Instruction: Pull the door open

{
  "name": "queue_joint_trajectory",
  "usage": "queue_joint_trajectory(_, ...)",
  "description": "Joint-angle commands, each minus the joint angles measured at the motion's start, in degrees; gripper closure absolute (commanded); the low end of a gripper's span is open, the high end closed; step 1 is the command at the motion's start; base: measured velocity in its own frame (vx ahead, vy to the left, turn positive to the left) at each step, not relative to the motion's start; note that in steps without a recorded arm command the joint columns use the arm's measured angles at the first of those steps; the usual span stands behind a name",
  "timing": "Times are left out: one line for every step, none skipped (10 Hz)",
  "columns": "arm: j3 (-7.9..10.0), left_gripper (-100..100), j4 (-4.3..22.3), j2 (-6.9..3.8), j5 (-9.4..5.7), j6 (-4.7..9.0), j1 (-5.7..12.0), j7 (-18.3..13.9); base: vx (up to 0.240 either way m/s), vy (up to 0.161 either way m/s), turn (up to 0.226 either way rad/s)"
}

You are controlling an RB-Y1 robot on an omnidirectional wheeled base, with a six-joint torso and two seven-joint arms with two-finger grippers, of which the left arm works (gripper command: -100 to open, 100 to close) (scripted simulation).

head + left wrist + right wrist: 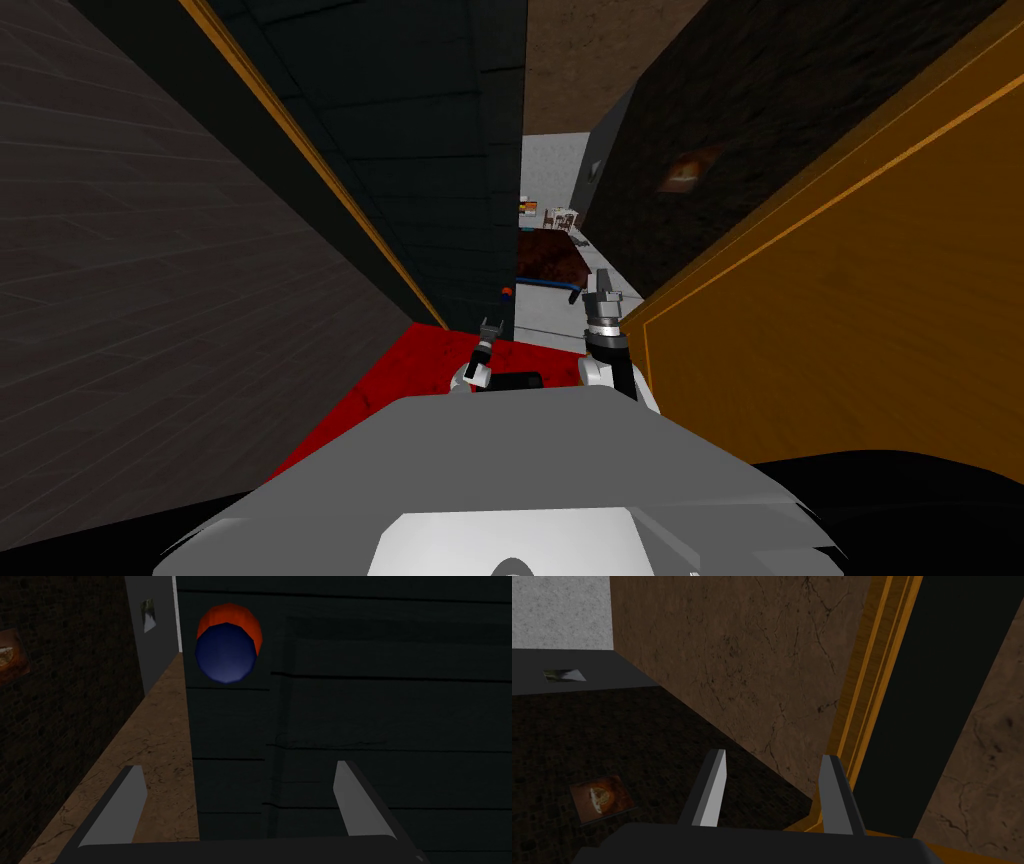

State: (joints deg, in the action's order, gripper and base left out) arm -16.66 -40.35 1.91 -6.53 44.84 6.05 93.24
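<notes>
The dark panelled door (430,150) runs from its orange frame (330,190) to a free edge at the middle of the head view. Its round knob (227,643), blue with an orange-red back, sticks out near that edge and shows small in the head view (506,291). My left gripper (239,768) is open and faces the door, short of the knob and off to one side, touching nothing; the head view has it (490,327) just below the knob. My right gripper (603,285) is raised further right, open with a narrower gap and holding nothing (772,758).
A large orange wooden panel (850,330) stands close on my right. A grey slatted wall (130,300) closes in the left. A red mat (420,360) lies under the arms. Past the door's edge a lit room with a dark red bed or table shows.
</notes>
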Motion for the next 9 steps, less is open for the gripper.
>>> queue_joint_trajectory(-0.29, -100, 0.86, 0.59, 0.03, -0.19, 0.24, 1.59, 0.160, -0.134, 0.178)
queue_joint_trajectory(-0.13, -100, 0.84, 0.44, 0.00, 0.04, 0.34, 0.96, 0.072, -0.067, 0.044)
queue_joint_trajectory(0.06, -100, 0.94, -0.62, -0.03, -0.01, 0.29, 1.13, 0.007, 0.032, -0.213)
queue_joint_trajectory(0.25, -100, 0.97, -1.44, -0.07, -0.03, 0.21, 1.11, -0.025, 0.086, -0.270)
queue_joint_trajectory(0.62, -100, 1.02, -2.89, -0.14, -0.06, 0.08, 1.07, -0.054, 0.114, -0.364)
queue_joint_trajectory(0.95, -100, 1.05, -3.93, -0.22, -0.09, -0.03, 1.05, -0.084, 0.120, -0.307)
queue_joint_trajectory(0.95, -100, 1.05, -3.93, -0.22, -0.09, -0.03, 1.05, -0.067, 0.068, -0.056)
queue_joint_trajectory(1.48, -100, 1.10, -5.51, -0.35, -0.14, -0.20, 1.04, -0.053, 0.053, -0.286)
queue_joint_trajectory(1.92, -100, 1.12, -6.51, -0.48, -0.17, -0.33, 1.05, -0.061, 0.062, -0.316)
